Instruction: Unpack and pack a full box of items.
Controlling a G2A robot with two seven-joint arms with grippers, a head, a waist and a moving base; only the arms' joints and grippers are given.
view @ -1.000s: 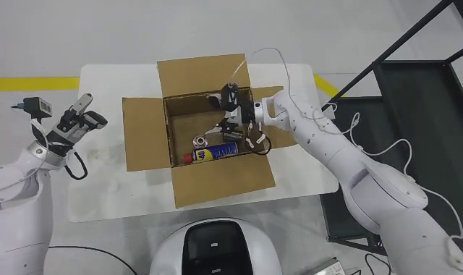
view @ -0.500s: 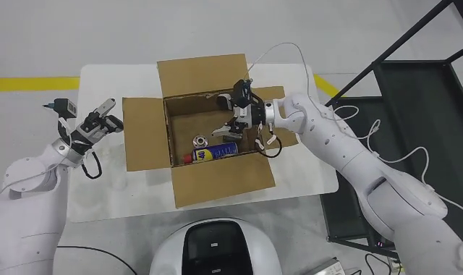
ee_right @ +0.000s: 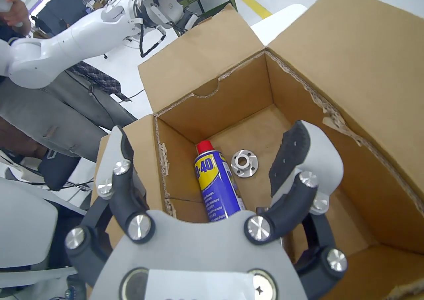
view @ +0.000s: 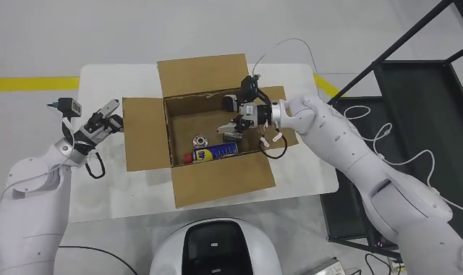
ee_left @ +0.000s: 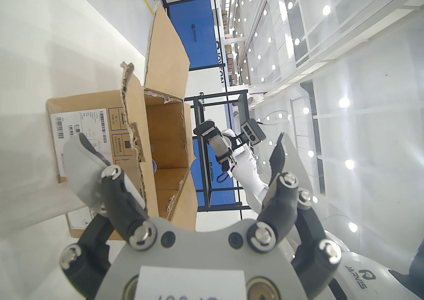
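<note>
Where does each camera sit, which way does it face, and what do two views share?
Top view: overhead, looking down at the table; left pincer, right pincer, open box.
Left wrist view: beside the box, facing its labelled side; open left pincer, right arm beyond.
Right wrist view: above the box, looking in at spray can and metal flange; open right pincer.
Shared: top and right wrist views both show can and flange.

A white rectangular table (view: 108,195) carries an open brown cardboard box (view: 145,134) with its four flaps folded outward. The box stands directly beneath the right gripper (view: 228,129). One flap reaches out just beside the left gripper (view: 111,114), which is above bare tabletop.
</note>
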